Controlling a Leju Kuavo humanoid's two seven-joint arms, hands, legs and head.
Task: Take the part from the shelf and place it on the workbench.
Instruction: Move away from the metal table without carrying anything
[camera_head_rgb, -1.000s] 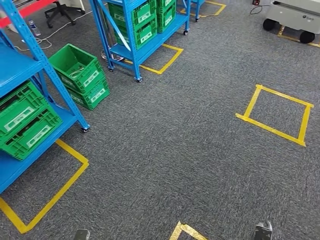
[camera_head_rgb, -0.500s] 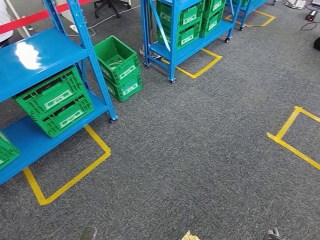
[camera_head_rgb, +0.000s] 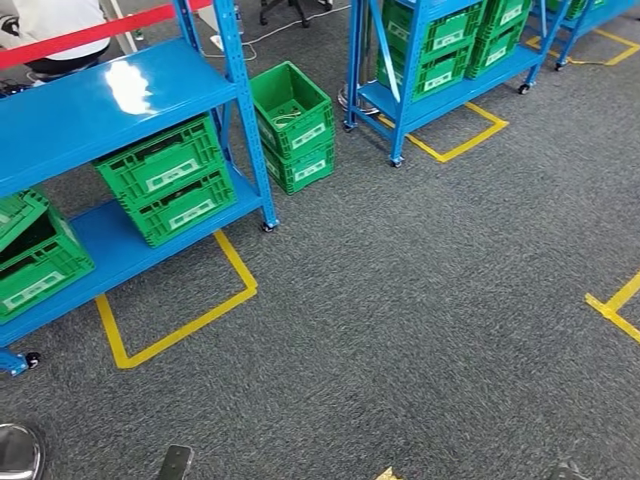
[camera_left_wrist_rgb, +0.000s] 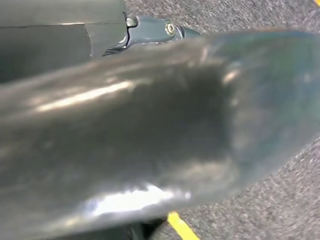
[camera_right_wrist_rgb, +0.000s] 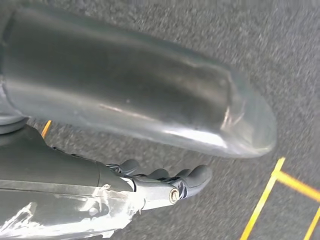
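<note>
A blue shelf (camera_head_rgb: 113, 100) stands at the left in the head view. On its lower board sit stacked green crates (camera_head_rgb: 167, 178) and, further left, a tilted green crate (camera_head_rgb: 34, 255); what they hold is hidden. My left hand (camera_head_rgb: 175, 462) hangs low at the picture's bottom edge, and in the left wrist view only a dark piece of it (camera_left_wrist_rgb: 151, 27) shows behind a blurred body part. My right hand (camera_right_wrist_rgb: 170, 182) hangs over the carpet with its fingers stretched out and nothing in them.
Two stacked green crates (camera_head_rgb: 294, 125) stand on the carpet beside the shelf's post. A second blue shelf (camera_head_rgb: 445, 95) with crates stands further back. Yellow tape squares (camera_head_rgb: 177, 330) mark the floor. A red barrier band (camera_head_rgb: 83, 35) and a person (camera_head_rgb: 60, 20) are behind the shelf.
The camera has swung left: the near shelf and the floor crates have slid right in the picture, and more of the shelf now shows. Both hands still hang low.
</note>
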